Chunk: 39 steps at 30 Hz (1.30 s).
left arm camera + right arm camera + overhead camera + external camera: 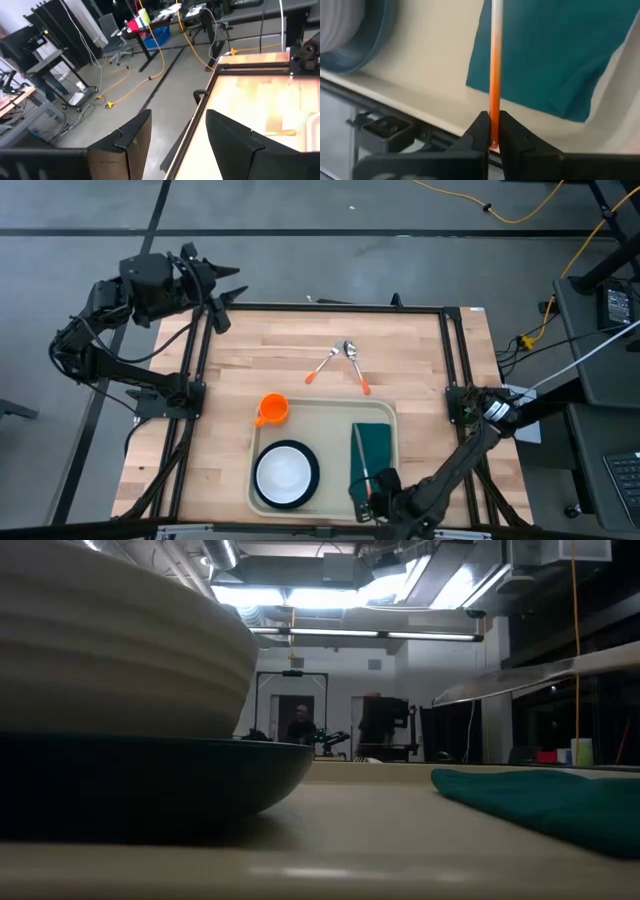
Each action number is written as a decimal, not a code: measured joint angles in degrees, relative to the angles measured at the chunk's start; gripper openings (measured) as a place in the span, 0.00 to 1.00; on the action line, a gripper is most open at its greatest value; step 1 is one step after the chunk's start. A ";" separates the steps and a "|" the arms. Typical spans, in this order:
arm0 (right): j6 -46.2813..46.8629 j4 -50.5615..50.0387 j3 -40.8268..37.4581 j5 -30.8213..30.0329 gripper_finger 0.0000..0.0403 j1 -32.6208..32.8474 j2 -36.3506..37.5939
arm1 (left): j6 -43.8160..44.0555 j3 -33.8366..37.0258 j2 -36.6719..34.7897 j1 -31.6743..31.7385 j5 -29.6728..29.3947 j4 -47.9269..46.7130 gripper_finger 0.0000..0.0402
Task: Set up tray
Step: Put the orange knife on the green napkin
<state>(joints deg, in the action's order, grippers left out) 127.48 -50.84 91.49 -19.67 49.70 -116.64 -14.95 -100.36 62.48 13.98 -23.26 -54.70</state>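
While my right fingers [491, 131] pinch the orange-handled utensil [495, 70] by its end, it hangs over the green napkin [373, 448] on the tray [325, 416] just ahead. I'd lower it flat before letting go. Left fingers [175, 145] parked spread, well off the tabletop [290, 350].

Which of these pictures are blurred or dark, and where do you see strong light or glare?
Low view: the bowl on the dark plate looms close, soft and dim, while the ceiling lights glare. Right wrist view: the orange-handled utensil in the right gripper and the green napkin are soft. High view: evenly lit and sharp.
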 joint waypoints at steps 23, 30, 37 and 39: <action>-2.65 35.68 -45.18 -20.06 0.05 11.65 30.40 | 7.54 4.46 0.94 0.00 -2.32 -2.82 0.45; -5.35 50.50 -49.40 -33.98 0.05 12.45 29.34 | 13.61 4.68 0.94 0.02 -4.31 -3.01 0.45; -3.11 48.08 -42.80 -32.55 0.05 11.71 22.00 | 18.54 4.68 0.95 0.02 -4.40 -2.98 0.45; -1.31 48.70 -40.85 -31.83 0.05 12.46 17.95 | 19.47 4.68 1.03 0.00 -4.38 -2.96 0.45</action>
<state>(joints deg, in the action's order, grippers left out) 126.17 -2.14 50.64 -51.50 62.17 -98.69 4.52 -95.68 63.50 13.98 -27.64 -57.66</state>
